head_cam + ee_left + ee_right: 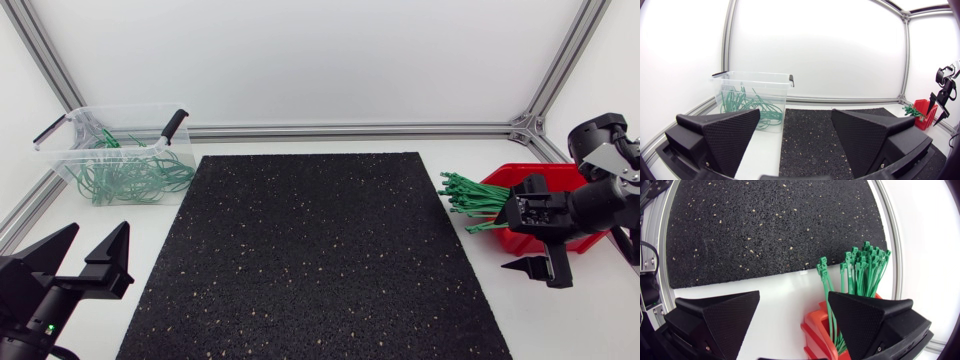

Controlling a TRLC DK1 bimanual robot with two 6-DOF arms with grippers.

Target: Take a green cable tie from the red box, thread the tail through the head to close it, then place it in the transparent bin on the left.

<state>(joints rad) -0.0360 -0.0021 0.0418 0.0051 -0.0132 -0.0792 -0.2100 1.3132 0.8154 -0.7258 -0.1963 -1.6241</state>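
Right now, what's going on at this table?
The right claw hangs open over the red box, just above the bundle of green cable ties, holding none. The left claw sits open and empty off the near left corner of the black mat. The transparent bin at the back left already holds looped ties.

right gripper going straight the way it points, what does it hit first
Most likely the green cable ties fanning out of the red box, ahead of the right gripper; depth is unclear.
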